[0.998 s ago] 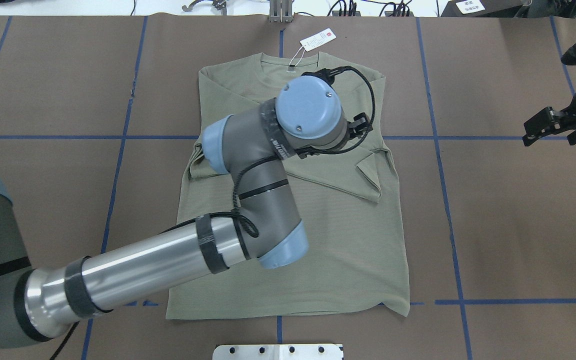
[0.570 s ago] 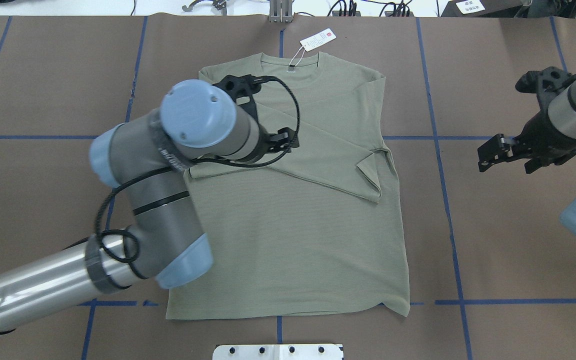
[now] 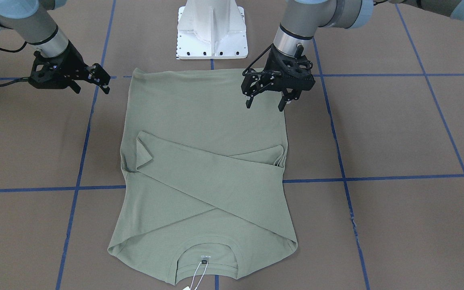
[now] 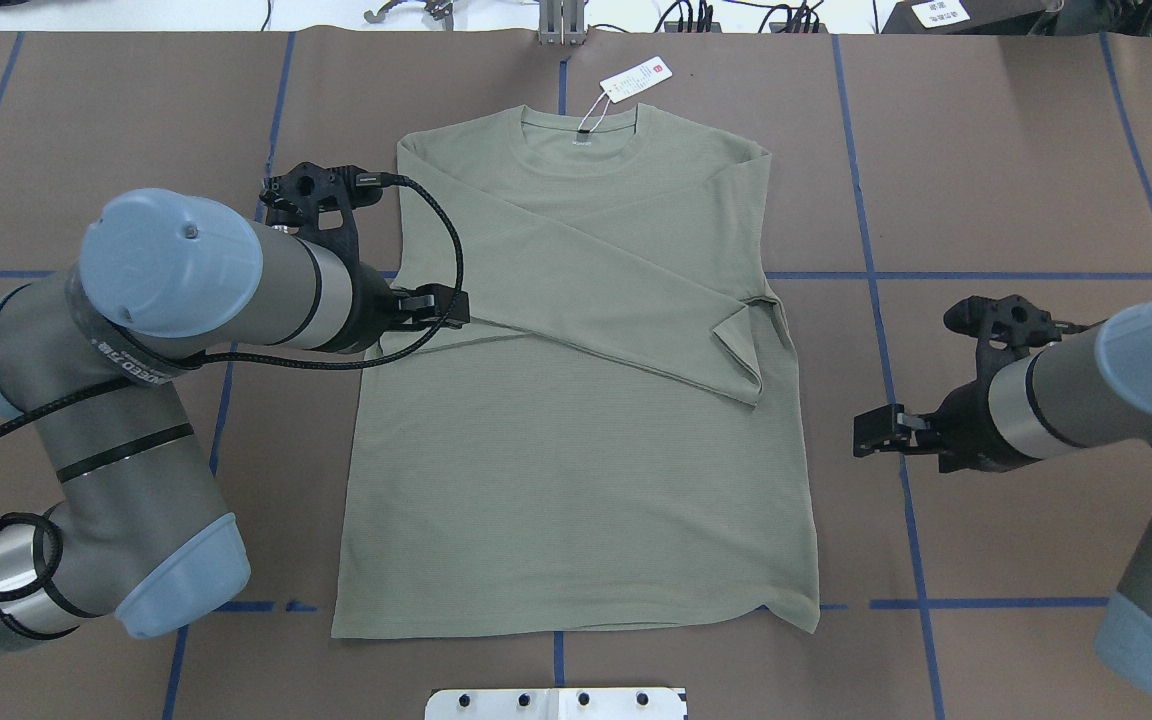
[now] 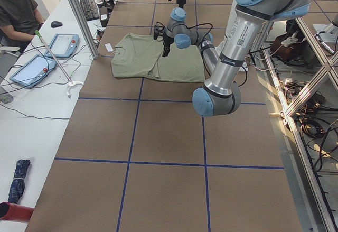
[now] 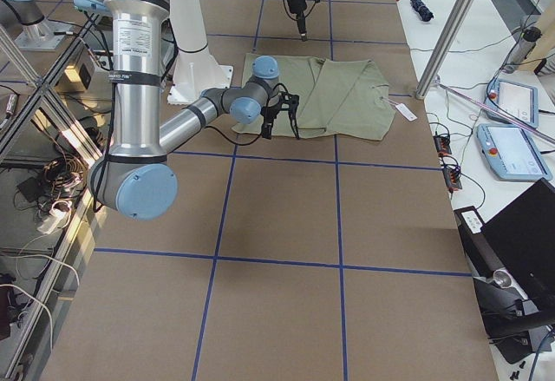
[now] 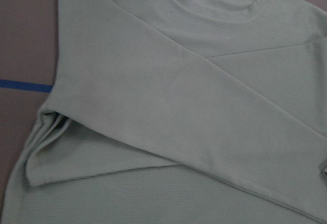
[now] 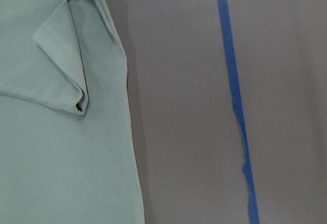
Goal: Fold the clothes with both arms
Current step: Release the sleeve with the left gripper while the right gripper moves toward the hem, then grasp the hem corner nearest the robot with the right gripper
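The sage-green shirt (image 4: 576,470) lies flat on the brown table, neck at the far side, both long sleeves folded across the chest. It also shows in the front view (image 3: 199,108) and both wrist views (image 7: 153,81) (image 8: 51,157). Its white hang tag (image 4: 636,78) lies beyond the collar. My left gripper (image 3: 266,104) is open and empty, raised over the shirt's left side (image 4: 441,305). My right gripper (image 3: 104,82) is open and empty, just off the shirt's right edge (image 4: 871,435), level with the folded cuff (image 8: 76,101).
The white pedestal base (image 3: 212,32) stands at the table's near edge behind the hem. Blue tape lines (image 4: 891,400) grid the brown cover. A side bench with tablets (image 5: 31,68) and a seated operator (image 5: 18,10) lies past the far edge.
My left arm has swung off the shirt's chest to its left side, leaving the sleeve folded across. My right arm has come in from the far right toward the shirt's right edge.
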Available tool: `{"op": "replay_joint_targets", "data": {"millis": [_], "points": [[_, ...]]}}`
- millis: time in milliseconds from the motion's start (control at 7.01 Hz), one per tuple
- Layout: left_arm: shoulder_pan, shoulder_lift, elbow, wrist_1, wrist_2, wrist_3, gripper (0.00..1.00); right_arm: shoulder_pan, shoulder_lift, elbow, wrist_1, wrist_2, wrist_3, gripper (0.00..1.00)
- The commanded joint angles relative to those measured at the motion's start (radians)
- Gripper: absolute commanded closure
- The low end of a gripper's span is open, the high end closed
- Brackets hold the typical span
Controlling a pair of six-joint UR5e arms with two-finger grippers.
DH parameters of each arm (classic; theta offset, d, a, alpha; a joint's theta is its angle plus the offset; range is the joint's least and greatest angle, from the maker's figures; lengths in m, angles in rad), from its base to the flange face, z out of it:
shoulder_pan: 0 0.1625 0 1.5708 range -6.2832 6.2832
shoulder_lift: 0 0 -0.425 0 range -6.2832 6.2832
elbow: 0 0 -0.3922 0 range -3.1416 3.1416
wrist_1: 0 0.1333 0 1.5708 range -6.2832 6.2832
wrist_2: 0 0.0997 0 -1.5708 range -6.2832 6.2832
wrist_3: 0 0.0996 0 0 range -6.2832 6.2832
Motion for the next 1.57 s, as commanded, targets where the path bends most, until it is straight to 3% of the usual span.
{"op": "replay_joint_targets", "data": {"millis": [0,856,1283,1426], "points": [[0.002,0.022,-0.014,-0.002,0.004,0.001,0.01,-0.184,0.009,0.0,0.014,-0.124,0.109,0.0],[0.005,0.024,-0.02,-0.004,0.009,-0.003,0.01,-0.306,0.083,-0.073,-0.015,-0.156,0.112,0.02],[0.007,0.025,-0.02,-0.004,0.007,-0.002,0.01,-0.312,0.086,-0.096,-0.014,-0.148,0.11,0.41],[0.005,0.025,-0.018,-0.004,0.009,0.0,0.01,-0.312,0.084,-0.095,-0.014,-0.145,0.11,0.41]]}}
